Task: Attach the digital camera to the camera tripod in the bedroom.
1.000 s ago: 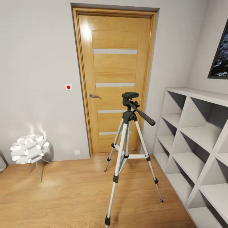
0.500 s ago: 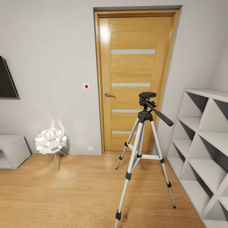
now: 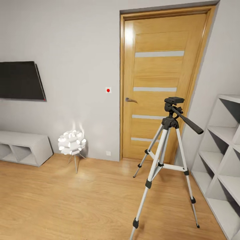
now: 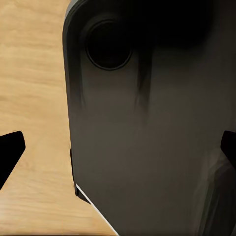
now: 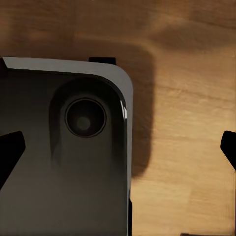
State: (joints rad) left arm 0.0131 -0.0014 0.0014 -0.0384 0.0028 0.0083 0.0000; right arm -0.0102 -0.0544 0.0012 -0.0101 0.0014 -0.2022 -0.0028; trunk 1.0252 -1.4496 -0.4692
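The camera tripod [image 3: 170, 122] stands on the light wood floor in front of the oak door [image 3: 160, 83], at the right of the head view. Its silver legs are spread, and its black head [image 3: 174, 100] is bare with the long lever [image 3: 188, 122] pointing down to the right. The digital camera is out of view. In the left wrist view my left gripper [image 4: 118, 150] is open, with dark fingertips [image 4: 10, 153] at both edges and the robot's grey body between them. In the right wrist view my right gripper [image 5: 118, 147] is open the same way over floor and grey body.
White cube shelving [image 3: 226, 160] lines the right wall close to the tripod. A glowing white floor lamp [image 3: 71, 142] stands left of the door. A low white cabinet [image 3: 23, 146] sits under a dark wall screen [image 3: 20, 80] at the far left. Wood floor [image 3: 83, 200] lies open ahead.
The head view has swung left, so the tripod, door and shelving sit further right in the picture. The wall screen and low cabinet have come into view. The tripod itself has not moved.
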